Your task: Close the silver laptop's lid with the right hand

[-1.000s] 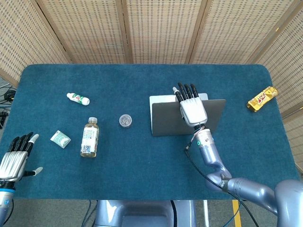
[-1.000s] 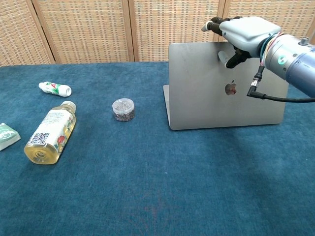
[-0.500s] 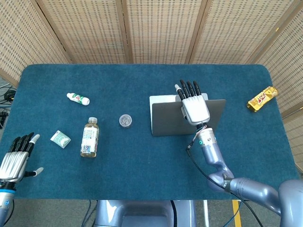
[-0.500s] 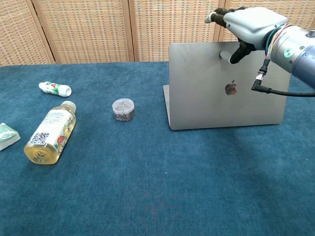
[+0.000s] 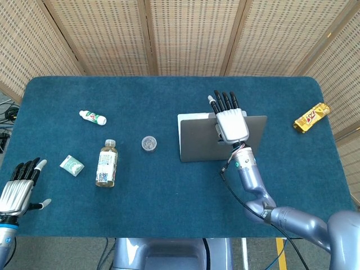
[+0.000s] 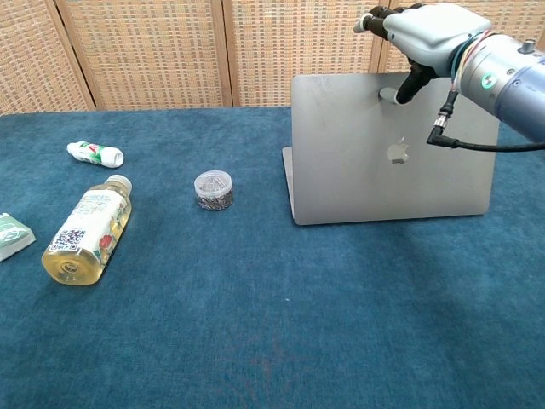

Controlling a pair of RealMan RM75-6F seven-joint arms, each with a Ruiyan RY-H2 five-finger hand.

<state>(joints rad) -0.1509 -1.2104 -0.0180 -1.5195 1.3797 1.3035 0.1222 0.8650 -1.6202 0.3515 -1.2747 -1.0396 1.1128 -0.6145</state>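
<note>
The silver laptop stands on the table with its lid raised, the lid's back with the logo facing me. My right hand hovers over the lid's top edge, fingers stretched out beyond it and the thumb pointing down against the lid's back. It holds nothing. My left hand hangs at the table's near left corner, fingers spread, holding nothing; the chest view does not show it.
On the blue cloth to the left lie a clear bottle, a small white tube, a green-white packet and a small round jar. A gold snack bar lies at the far right. Wicker screens stand behind the table.
My right hand has risen and moved further over the lid's top edge. The lid's tilt looks almost unchanged. The left hand has stayed still.
</note>
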